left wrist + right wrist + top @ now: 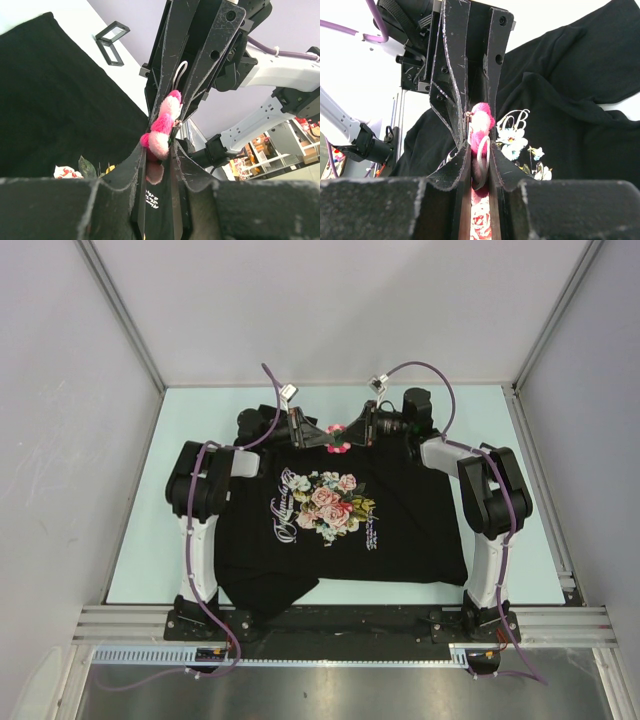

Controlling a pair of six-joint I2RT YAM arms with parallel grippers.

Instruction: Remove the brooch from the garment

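Note:
The black garment [400, 530] lies flat on the table, its printed rose bouquet [328, 502] facing up. The pink brooch [340, 440] is held in the air, above the far part of the shirt. My left gripper [320, 435] and right gripper [358, 432] meet there from either side. In the left wrist view the left gripper [159, 147] is shut on the fluffy pink brooch [161, 131], with the right gripper's fingers [200, 65] just beyond. In the right wrist view the right gripper [480, 147] pinches the brooch [481, 125] and its metal ring [483, 155] above the garment [570, 100].
The pale green table [130, 520] shows left and right of the shirt. Grey walls [60, 390] enclose it on three sides. An aluminium rail [340, 620] runs along the near edge by the arm bases. The shirt's lower left hem is folded over.

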